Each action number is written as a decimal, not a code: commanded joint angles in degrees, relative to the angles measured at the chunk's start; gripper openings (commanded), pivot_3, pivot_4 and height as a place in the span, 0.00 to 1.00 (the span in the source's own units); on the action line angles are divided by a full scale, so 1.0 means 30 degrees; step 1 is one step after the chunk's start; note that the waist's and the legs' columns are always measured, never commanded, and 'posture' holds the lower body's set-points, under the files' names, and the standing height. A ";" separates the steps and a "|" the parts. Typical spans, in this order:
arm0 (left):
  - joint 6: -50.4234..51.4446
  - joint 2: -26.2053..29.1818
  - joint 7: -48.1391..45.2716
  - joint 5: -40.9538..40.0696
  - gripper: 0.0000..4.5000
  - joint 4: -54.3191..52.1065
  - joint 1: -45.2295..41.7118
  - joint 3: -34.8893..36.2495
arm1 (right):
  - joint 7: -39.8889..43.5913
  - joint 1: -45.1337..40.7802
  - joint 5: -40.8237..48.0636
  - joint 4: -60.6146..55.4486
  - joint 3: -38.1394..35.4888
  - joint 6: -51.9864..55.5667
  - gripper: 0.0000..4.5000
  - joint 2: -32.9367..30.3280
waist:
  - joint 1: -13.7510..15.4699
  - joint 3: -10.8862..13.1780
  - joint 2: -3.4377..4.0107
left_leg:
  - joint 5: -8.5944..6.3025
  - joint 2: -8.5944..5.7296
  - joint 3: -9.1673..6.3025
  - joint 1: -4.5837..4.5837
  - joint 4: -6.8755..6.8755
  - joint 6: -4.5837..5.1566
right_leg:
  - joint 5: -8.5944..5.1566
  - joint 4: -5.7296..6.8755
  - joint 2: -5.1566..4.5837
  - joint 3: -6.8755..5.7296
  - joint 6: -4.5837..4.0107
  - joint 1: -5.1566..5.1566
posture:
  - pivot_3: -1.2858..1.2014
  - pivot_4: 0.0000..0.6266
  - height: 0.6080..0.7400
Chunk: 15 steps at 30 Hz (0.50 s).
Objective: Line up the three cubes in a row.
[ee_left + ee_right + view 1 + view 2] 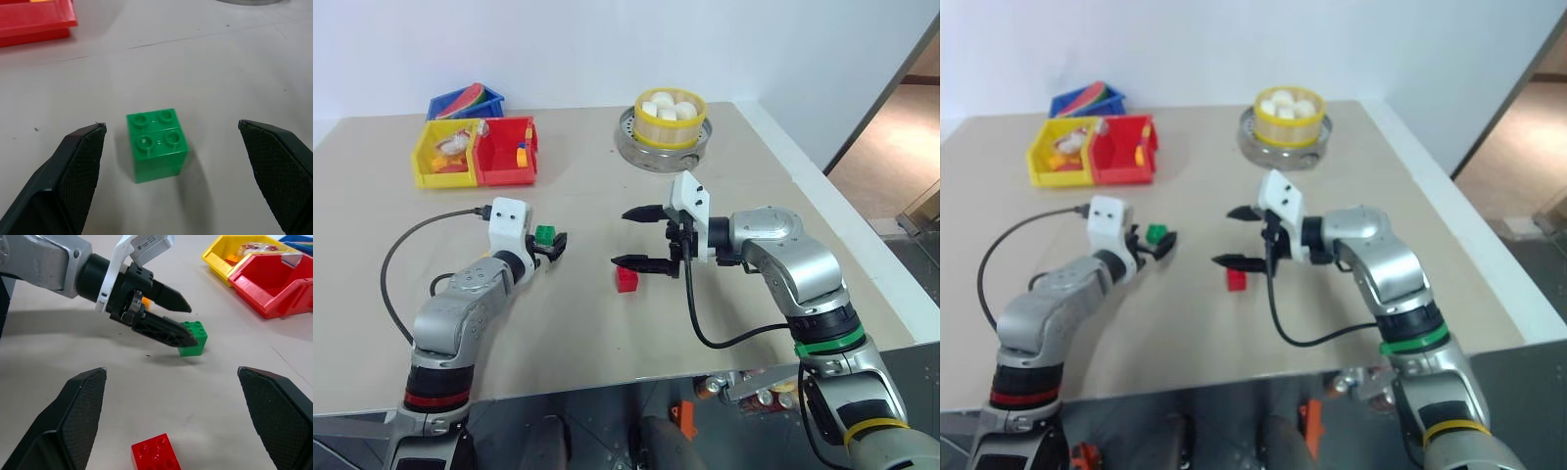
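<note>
Your left gripper [551,244] has its fingers spread wide, and the green cube [157,145] sits on the tabletop [607,333] between them, studs up, touching neither finger as far as the left wrist view shows. In the head views the green cube lies in the left half of the tabletop, about midway between the near and far edges.

Your right gripper [636,237] is also spread wide and holds nothing; it points toward the left arm, one finger above the other. The red cube [626,279] rests on the tabletop just below its lower finger, near the middle of the tabletop, apart from the green cube.

A small bit of orange [145,303] shows behind the left gripper in the right wrist view; you cannot tell from it whether this is the third cube.

Toward the far left corner stand a yellow bin [423,168] and a red bin [504,166] side by side, with a blue bin [445,104] behind them. Near the far edge, right of centre, a yellow steamer basket [671,130] of white buns sits on a metal tray [628,138].
</note>
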 commanded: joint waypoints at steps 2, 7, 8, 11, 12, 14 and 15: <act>0.0082 -0.0082 -0.0028 0.0496 1.00 0.0241 -0.0574 -0.0060 | -0.0129 -0.0279 -0.0067 -0.0267 -0.0238 -0.0408 0.99 -0.0271 | 0.0001 0.0000 0.0000 | 0.0000 0.0000 0.0001 -0.0001 0.0000 0.0000 | 0.0000 0.0000 -0.0001 0.0000 0.0000 0.0000 | 0.52 0.24 1.00; 0.0305 -0.0244 -0.0086 0.0692 1.00 0.0817 -0.0916 -0.0011 | -0.0242 -0.0122 -0.0130 -0.0398 -0.0244 -0.0436 0.99 -0.0328 | 0.0003 0.0001 -0.0001 | 0.0000 -0.0002 -0.0002 -0.0002 0.0000 0.0000 | 0.0000 0.0000 -0.0001 -0.0003 0.0000 0.0000 | 0.52 0.24 1.00; 0.0384 -0.0196 -0.0176 0.0739 1.00 0.0913 -0.0977 -0.0106 | -0.0259 -0.0087 -0.0148 -0.0424 -0.0237 -0.0443 0.99 -0.0336 | 0.0003 0.0001 -0.0001 | 0.0000 -0.0005 0.0001 -0.0003 0.0000 0.0000 | -0.0001 -0.0001 -0.0004 -0.0001 0.0003 0.0000 | 0.52 0.24 1.00; 0.0417 -0.0244 -0.0310 0.0866 1.00 0.1134 -0.1161 -0.0242 | -0.0300 -0.0025 -0.0181 -0.0493 -0.0232 -0.0445 0.99 -0.0376 | 0.0002 0.0001 -0.0001 | 0.0000 -0.0007 -0.0001 -0.0002 -0.0002 0.0000 | -0.0003 -0.0002 -0.0004 -0.0002 0.0005 -0.0001 | 0.52 0.24 1.00; 0.0536 -0.0291 -0.0294 0.0930 1.00 0.1266 -0.1261 -0.0249 | -0.0333 -0.0007 -0.0209 -0.0499 -0.0236 -0.0465 0.99 -0.0395 | 0.0003 0.0001 -0.0001 | 0.0000 -0.0007 -0.0001 -0.0003 -0.0002 -0.0001 | -0.0003 -0.0002 -0.0004 -0.0001 0.0006 -0.0002 | 0.52 0.24 1.00; 0.0890 -0.0416 -0.0224 0.1013 1.00 0.1652 -0.1511 -0.0181 | -0.0410 -0.0006 -0.0241 -0.0480 -0.0252 -0.0480 0.99 -0.0416 | 0.0006 0.0001 -0.0002 | 0.0000 -0.0008 -0.0002 -0.0007 -0.0002 0.0000 | -0.0005 -0.0004 -0.0006 -0.0002 0.0009 -0.0002 | 0.52 0.24 1.00; 0.1015 -0.0466 -0.0209 0.1048 0.94 0.1827 -0.1613 -0.0145 | -0.0448 -0.0004 -0.0243 -0.0481 -0.0252 -0.0482 1.00 -0.0424 | 0.0007 0.0001 -0.0002 | 0.0000 -0.0008 -0.0003 -0.0008 -0.0002 -0.0001 | -0.0005 -0.0004 -0.0007 -0.0004 0.0008 -0.0002 | 0.52 0.24 1.00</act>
